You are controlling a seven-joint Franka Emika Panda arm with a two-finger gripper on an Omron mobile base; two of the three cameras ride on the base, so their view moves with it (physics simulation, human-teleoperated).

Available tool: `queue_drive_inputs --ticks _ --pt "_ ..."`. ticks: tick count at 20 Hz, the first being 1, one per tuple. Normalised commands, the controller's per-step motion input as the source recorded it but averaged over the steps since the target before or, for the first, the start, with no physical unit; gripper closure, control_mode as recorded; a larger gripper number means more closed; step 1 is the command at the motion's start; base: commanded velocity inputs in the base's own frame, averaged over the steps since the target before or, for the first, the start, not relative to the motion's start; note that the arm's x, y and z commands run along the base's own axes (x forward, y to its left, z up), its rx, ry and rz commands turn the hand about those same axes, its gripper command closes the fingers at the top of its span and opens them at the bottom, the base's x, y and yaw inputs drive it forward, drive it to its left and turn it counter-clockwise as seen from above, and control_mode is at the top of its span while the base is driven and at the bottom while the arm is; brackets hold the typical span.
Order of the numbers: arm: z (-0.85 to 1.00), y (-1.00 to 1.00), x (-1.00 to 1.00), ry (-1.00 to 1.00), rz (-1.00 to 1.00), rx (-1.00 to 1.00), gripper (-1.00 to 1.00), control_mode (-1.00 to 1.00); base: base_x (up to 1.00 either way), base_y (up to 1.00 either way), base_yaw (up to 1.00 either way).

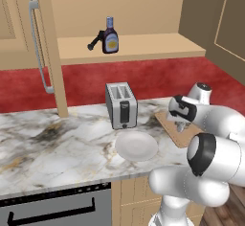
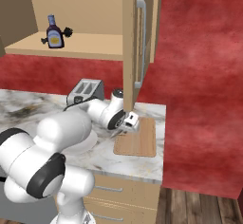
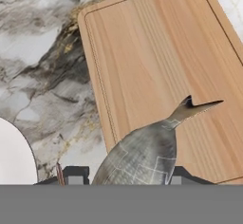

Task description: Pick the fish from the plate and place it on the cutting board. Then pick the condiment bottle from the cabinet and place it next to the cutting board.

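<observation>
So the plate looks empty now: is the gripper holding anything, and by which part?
The fish, held at its body between the fingers, tail pointing out over the cutting board.

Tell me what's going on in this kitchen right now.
The white robot arm's gripper is holding a small silvery-grey fish over the light-brown wooden cutting board on the marble counter. The round white plate in front of the silver toaster is now bare. The fish has not been let go yet. The dark condiment bottle with a blue cap stands on the tan cabinet shelf beside a small black tool.
</observation>
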Motion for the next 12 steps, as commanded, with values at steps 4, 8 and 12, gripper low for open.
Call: queue_drive_inputs --ticks 4,8,12 --pt "0.0 -0.26 0.0 0.0 0.0 0.0 1.0 -1.0 0.0 0.0 0.0" --pt "0.0 -0.24 0.0 0.0 0.0 0.0 1.0 -1.0 0.0 0.0 0.0" --pt "-0.09 -0.15 0.0 -0.01 0.0 0.0 1.0 -1.0 0.0 0.0 0.0"
